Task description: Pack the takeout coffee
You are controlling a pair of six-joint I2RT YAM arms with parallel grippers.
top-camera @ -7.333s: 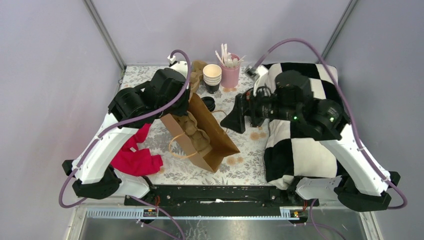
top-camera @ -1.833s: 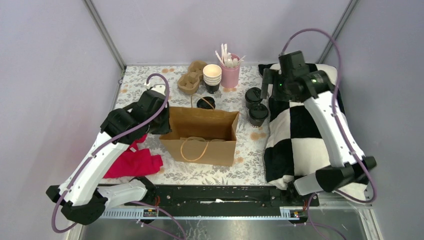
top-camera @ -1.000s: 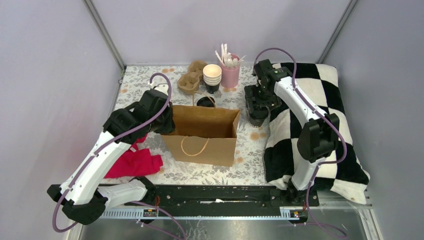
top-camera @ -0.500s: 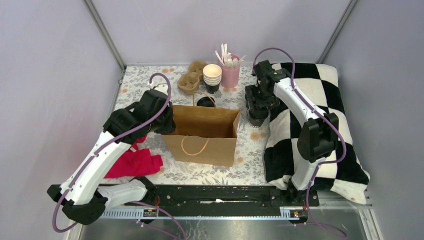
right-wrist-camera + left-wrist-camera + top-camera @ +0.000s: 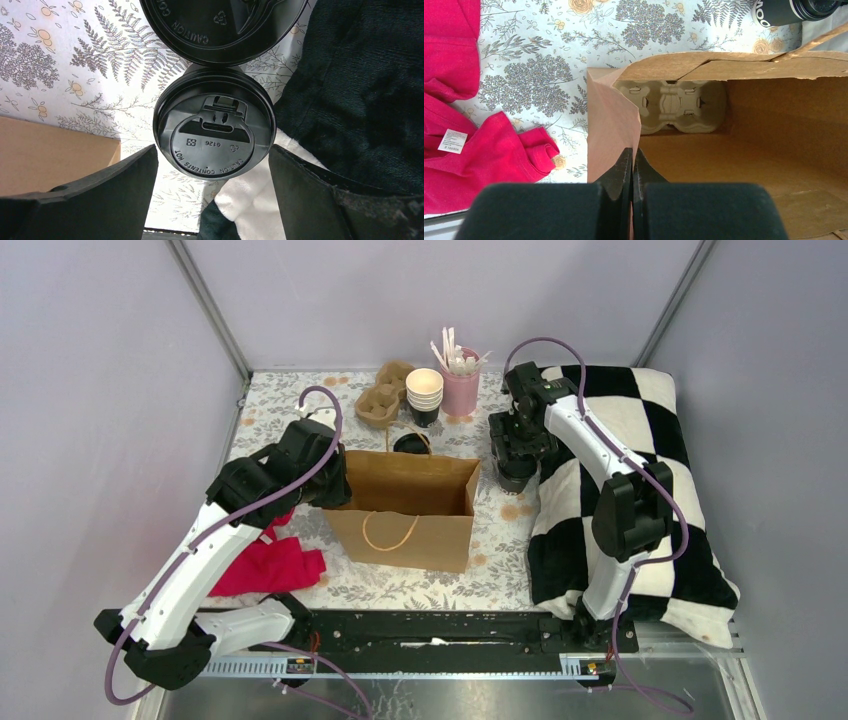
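Overhead, floral table (image 5: 290, 405), lilac walls (image 5: 100, 390), left gripper (image 5: 632, 156) pinching bag (image 5: 611, 125), right gripper (image 5: 212, 155) spread astride coffee (image 5: 215, 130).

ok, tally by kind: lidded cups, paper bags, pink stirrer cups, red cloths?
lidded cups: 3
paper bag: 1
pink stirrer cup: 1
red cloth: 1
total: 6

The bag (image 5: 405, 505) righted; right pincer (image 5: 214, 167) now over a cup (image 5: 214, 130)
Earlier tipped over, the bag stands open, left pincer (image 5: 632, 165) nipping its wall; the right pincer swung away from it and down, fingers spread either side of the lidded cup.
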